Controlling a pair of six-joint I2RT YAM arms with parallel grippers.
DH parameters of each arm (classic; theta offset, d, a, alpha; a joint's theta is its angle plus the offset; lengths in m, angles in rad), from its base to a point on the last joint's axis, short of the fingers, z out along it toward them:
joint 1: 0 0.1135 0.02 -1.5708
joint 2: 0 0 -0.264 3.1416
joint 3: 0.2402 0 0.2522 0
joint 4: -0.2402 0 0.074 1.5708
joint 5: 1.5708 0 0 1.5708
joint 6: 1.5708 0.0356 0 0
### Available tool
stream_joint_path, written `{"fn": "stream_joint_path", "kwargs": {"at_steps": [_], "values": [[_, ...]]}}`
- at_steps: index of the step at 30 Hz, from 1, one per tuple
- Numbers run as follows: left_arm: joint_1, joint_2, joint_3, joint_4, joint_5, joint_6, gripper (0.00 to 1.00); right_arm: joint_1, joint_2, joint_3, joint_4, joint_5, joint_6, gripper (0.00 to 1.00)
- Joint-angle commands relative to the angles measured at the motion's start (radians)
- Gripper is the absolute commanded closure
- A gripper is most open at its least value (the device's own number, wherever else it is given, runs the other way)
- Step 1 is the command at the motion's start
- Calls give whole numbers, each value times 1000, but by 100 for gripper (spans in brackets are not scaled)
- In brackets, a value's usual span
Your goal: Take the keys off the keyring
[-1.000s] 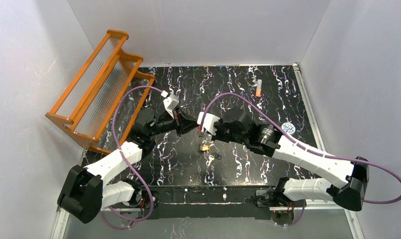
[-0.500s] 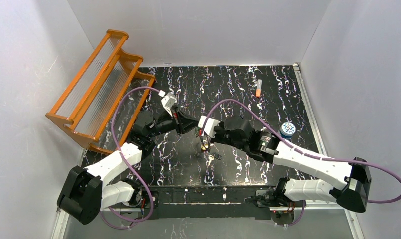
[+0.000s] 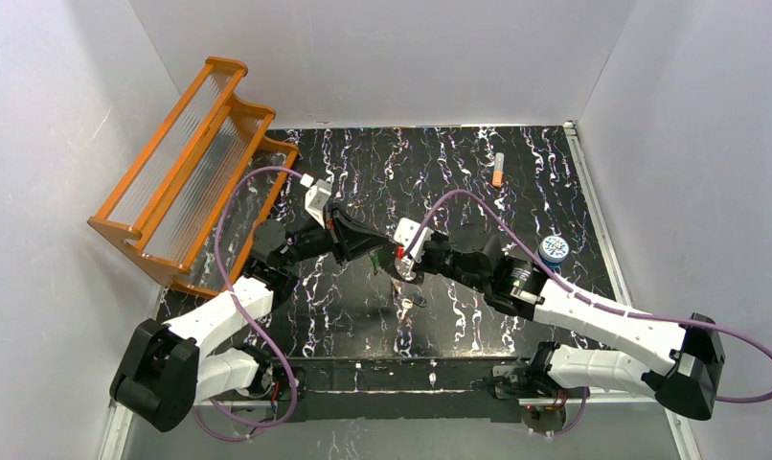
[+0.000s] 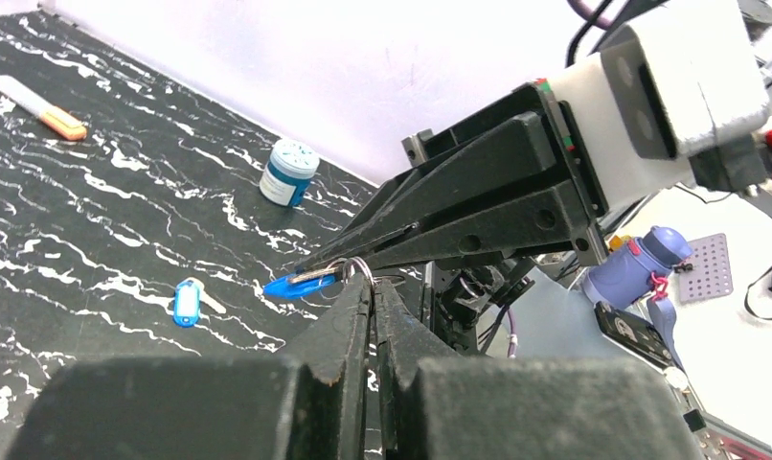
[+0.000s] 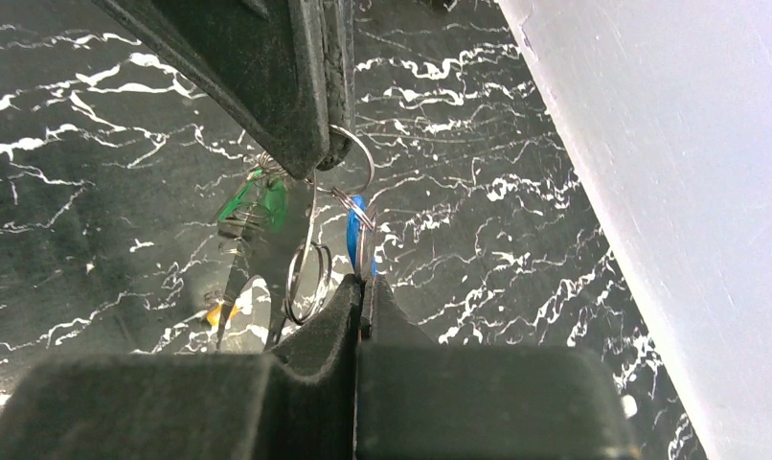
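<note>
Comparing views: top camera shows both arms meeting mid-table over the black marbled table, tips nearly touching, but the bunch between them is too small to read there.

Left wrist view fills in the grip. The left gripper is fully closed, tips pinching a small split ring. The right gripper comes in from the opposite side, also clamped tight, on the blue key. That view also shows a loose blue piece flat on the table, well apart from the bunch; key or tag, can't tell.

Right wrist view shows what hangs below, hidden from the other two. The keyring, a thin grey wire loop, drops from the split ring. The keys are bunched on it in the air, a green head to one side and a yellow-orange bit lower down. The blue key sits just beside the loop; can't tell whether it is threaded on it.

Containers: orange rack at far left against the wall, contents not readable. The blue-and-white disc looks like a lidded pot in the left wrist view, inside hidden. An orange-and-white tube lies far right.
</note>
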Motion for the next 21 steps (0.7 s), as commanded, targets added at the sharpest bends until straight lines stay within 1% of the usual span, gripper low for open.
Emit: {"fn": "stream_joint_path", "kwargs": {"at_steps": [1,4,6,10,12,15,16,18,21], "values": [[5,-33,3,202,101,-59,100,-37,-11,5,5,-8,7,99],[5,-31,-3,200,92,-45,100,-40,-8,28,-7,-34,5,99],[5,-29,-2,160,81,-6,100,-39,-7,52,-39,-58,2,99],[5,-34,49,-112,63,201,100,-39,-8,116,-124,-87,-12,99],[5,-37,76,-264,34,291,92,-38,-5,151,-167,-103,-17,99],[5,-45,106,-387,1,385,80,-37,8,197,-221,-126,-32,99],[5,-45,114,-412,-1,407,77,-37,15,213,-241,-133,-36,99],[5,-41,129,-440,10,433,73,-38,37,245,-283,-146,-45,99],[5,-34,143,-446,39,464,66,-36,54,270,-311,-164,-54,99]]}}
